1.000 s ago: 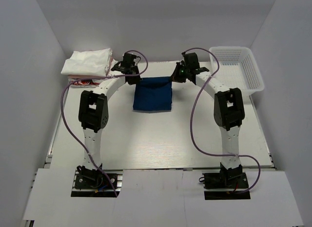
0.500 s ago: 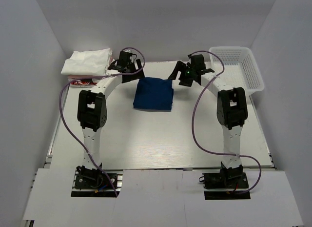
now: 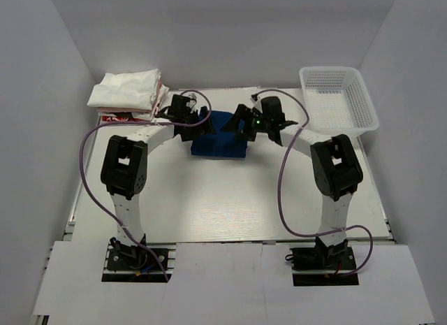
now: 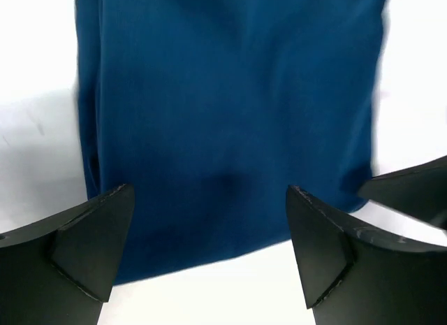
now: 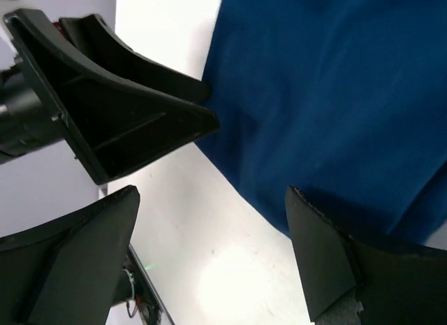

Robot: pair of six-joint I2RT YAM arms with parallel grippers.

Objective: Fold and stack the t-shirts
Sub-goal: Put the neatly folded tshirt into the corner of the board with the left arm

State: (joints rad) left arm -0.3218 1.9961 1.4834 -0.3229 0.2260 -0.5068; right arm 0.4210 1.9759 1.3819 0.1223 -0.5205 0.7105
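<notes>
Surface [image 3: 230,199]: white, carries everything. Both of my arms reach to its far middle.

Basket [image 3: 339,98]: white mesh, far right corner, well apart from the cloth.

Navy t-shirt [image 3: 220,147]: lies flat on the surface at far centre, folded to a rough rectangle. The left jaws are at its left edge and the right jaws at its right edge.

Left wrist view: navy t-shirt [image 4: 230,129] fills the gap between my left jaws, which stand wide with nothing in them. Right wrist view: the right jaws also stand wide and hold nothing. The shirt's [image 5: 335,94] edge runs past one finger, with bare surface between the two.

Handling, my judgement: soft, light and limp cloth. The layers can slide on each other and the fold can fall open if it is lifted from one side only. Best hold looks like a pinch through all the layers at the two opposite edges, both sides lifted together.

White stack [image 3: 124,89]: folded, far left corner. A red-printed shirt [image 3: 115,118] shows beneath it.

Counts: one surface, one basket, one navy t-shirt, one red-printed shirt. The stack looks like two or more white shirts, exact number not readable.
</notes>
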